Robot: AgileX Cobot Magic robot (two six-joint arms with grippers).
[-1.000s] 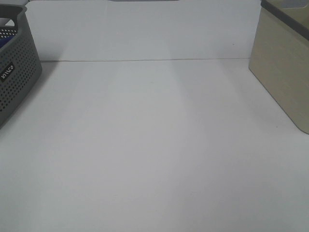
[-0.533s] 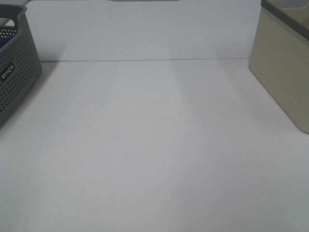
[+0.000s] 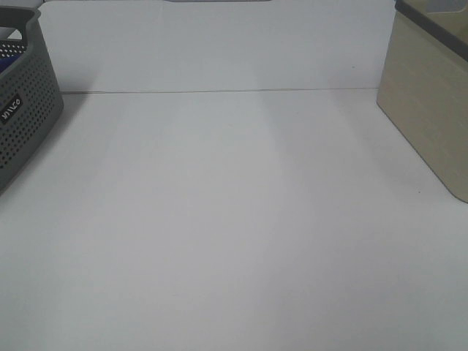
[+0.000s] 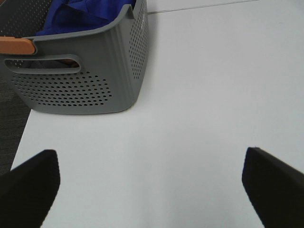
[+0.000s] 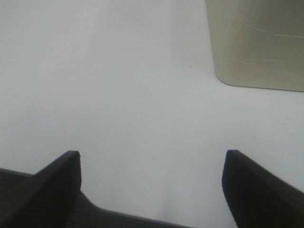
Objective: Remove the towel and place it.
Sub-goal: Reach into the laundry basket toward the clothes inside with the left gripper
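The towel (image 4: pixel 80 14) is a crumpled royal-blue cloth lying inside the grey perforated basket (image 4: pixel 80 85); a sliver of blue (image 3: pixel 4 62) shows in the basket (image 3: pixel 25 117) at the far left of the exterior high view. My left gripper (image 4: pixel 152 190) is open over the bare white table, a short way from the basket's handle end, with nothing between its fingers. My right gripper (image 5: pixel 152 190) is also open and empty, above the table's near edge. Neither arm appears in the exterior high view.
A beige bin (image 3: pixel 431 95) stands at the right of the table, seen also as a beige bin (image 5: pixel 256 42) in the right wrist view. An orange handle piece (image 4: pixel 16 45) sits on the basket's rim. The white table (image 3: pixel 234 219) spreads between basket and bin.
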